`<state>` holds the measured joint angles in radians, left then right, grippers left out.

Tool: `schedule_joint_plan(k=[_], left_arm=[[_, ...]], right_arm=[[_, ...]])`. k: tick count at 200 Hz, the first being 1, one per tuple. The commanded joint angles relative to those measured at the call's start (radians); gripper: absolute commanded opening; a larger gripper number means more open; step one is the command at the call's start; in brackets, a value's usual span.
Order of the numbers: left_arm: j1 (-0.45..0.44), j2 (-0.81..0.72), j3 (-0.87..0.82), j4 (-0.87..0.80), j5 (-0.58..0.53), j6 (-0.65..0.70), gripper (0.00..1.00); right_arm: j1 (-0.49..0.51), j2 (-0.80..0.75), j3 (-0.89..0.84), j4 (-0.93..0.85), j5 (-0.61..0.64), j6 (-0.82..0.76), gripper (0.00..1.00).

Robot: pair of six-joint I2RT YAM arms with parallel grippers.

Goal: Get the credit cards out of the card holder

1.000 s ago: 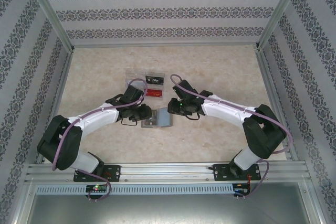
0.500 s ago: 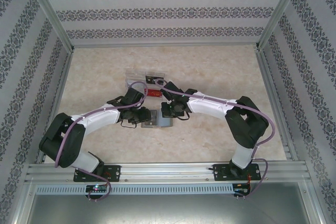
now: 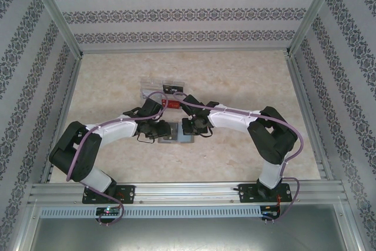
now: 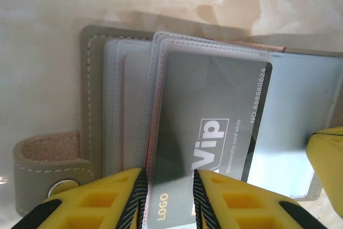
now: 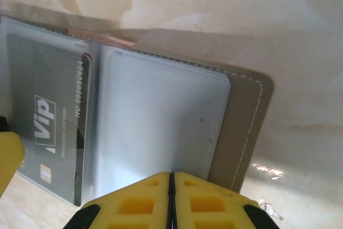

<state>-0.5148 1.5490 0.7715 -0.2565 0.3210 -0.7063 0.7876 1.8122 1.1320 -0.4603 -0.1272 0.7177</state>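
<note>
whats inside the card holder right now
A grey VIP card sits in a clear sleeve of the card holder. A thin red edge behind it suggests another card, mostly covered. The sleeves underneath are hidden, so their contents cannot be told.

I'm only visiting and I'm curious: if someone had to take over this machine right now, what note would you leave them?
Left gripper: open, fingers either side of the near edge of the grey VIP card, which sits in its sleeve.
Right gripper: shut at the edge of the empty sleeve; pinching it or not, cannot tell.
Card holder: lies open on the table between them.
Done: black card and red card are out, at the clear tray.
To do: the grey VIP card.
</note>
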Motion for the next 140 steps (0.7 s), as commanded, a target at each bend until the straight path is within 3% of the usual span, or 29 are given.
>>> schedule_joint_plan(k=[1,62,96,140], left_arm=[[0.012,0.021,0.006,0.040,0.040,0.019,0.31],[0.011,0.026,-0.002,0.022,0.034,0.018,0.29],[0.011,0.025,-0.009,0.018,0.033,0.011,0.28],[0.010,0.025,-0.006,0.010,0.033,0.013,0.28]], right_arm=[[-0.004,0.013,-0.014,-0.003,0.016,-0.003,0.09],[-0.004,-0.019,-0.015,0.055,-0.030,0.001,0.17],[-0.007,-0.051,-0.039,0.176,-0.113,0.038,0.23],[-0.034,-0.004,-0.083,0.286,-0.224,0.123,0.24]])
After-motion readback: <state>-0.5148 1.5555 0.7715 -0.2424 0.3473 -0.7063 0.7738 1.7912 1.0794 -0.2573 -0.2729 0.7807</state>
